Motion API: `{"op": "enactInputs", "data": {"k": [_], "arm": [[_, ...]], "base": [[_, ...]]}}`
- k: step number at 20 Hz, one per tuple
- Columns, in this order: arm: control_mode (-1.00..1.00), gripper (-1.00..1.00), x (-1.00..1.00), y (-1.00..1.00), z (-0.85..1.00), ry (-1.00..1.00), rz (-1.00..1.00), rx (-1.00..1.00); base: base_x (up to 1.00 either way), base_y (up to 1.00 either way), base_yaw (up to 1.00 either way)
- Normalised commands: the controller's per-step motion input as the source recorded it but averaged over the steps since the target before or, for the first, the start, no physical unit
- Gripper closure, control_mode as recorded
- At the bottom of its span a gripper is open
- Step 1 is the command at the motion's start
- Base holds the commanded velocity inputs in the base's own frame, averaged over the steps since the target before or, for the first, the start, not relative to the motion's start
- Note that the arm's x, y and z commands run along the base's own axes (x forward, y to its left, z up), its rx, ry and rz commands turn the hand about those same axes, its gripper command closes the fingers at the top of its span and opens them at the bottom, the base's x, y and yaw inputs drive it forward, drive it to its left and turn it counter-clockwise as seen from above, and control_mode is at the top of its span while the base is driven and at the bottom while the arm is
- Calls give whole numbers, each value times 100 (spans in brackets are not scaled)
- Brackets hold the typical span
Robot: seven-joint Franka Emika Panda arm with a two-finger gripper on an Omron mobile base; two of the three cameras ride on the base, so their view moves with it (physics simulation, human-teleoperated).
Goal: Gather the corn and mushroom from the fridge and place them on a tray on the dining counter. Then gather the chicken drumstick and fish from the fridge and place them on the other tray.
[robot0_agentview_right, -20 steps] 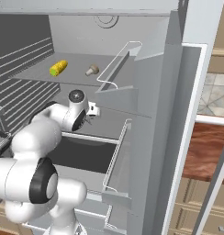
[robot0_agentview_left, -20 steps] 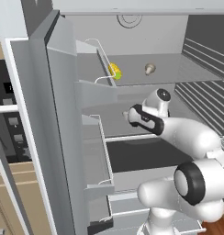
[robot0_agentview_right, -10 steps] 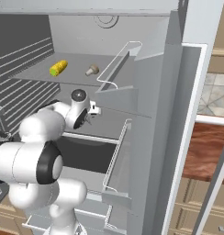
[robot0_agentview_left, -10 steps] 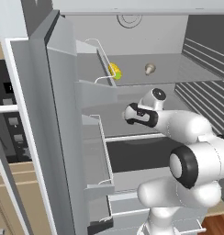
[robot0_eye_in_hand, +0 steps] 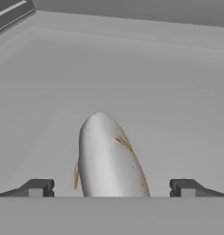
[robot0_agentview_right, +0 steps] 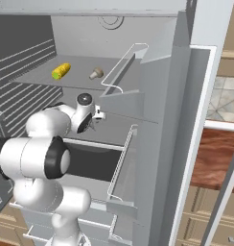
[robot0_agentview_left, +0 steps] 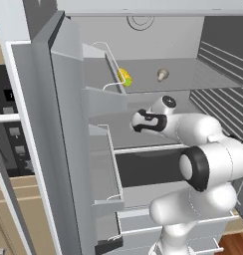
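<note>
Hand point(robot0_eye_in_hand: 109, 188) is sitting spread wide, fish point(robot0_eye_in_hand: 108, 158) lying between the fingertips at bottom centre of hand view. Corn point(robot0_agentview_left: 125, 77) and mushroom point(robot0_agentview_left: 163, 74) are sitting on the fridge shelf point(robot0_agentview_left: 203, 79), upper centre.

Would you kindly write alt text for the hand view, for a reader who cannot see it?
A pale grey, elongated fish with a small yellowish fin lies on the plain grey fridge shelf, pointing away from the camera. The open gripper has one small dark fingertip on each side of the fish, neither visibly touching it.
</note>
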Motion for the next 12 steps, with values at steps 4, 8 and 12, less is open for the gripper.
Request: {"op": "enactInputs", "data": {"k": [4,8,12], "arm": [[-100,-100,12,0,-15,0,8,0],[-100,-100,10,0,-24,0,5,-1],[-100,-100,2,9,-37,0,0,-5]], "base": [[0,0,0],[0,0,0],[0,0,0]]}}
